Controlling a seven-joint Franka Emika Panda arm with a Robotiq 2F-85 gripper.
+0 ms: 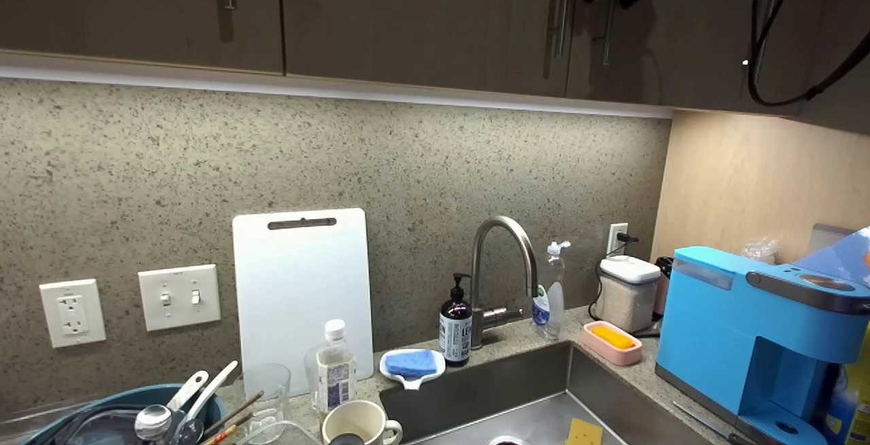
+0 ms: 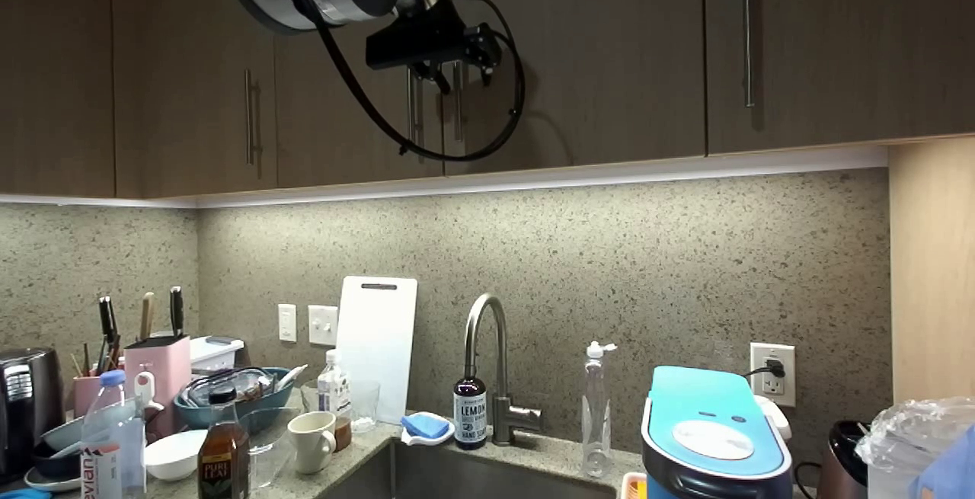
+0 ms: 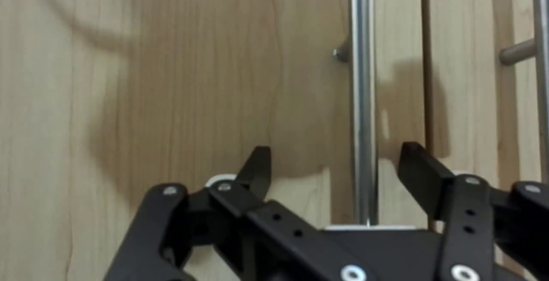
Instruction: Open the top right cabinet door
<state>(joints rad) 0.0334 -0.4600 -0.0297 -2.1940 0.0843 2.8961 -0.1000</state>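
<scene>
Shut above the sink point(image 2: 472, 476), the top right cabinet door point(image 2: 602, 65) should swing as a light, stiff panel if the pincer point(image 3: 335, 154), its 2 fingers point(image 3: 258, 169) apart either side of the slippery-looking bar handle point(image 3: 363, 101), grips squarely.

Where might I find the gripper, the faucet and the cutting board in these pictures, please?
Gripper point(image 3: 335, 148), wrist view: midway between its fingertips.
Faucet point(image 2: 501, 366), an exterior view: on the upright part of its neck.
Cutting board point(image 1: 303, 299), an exterior view: on the middle of its white face.
</scene>
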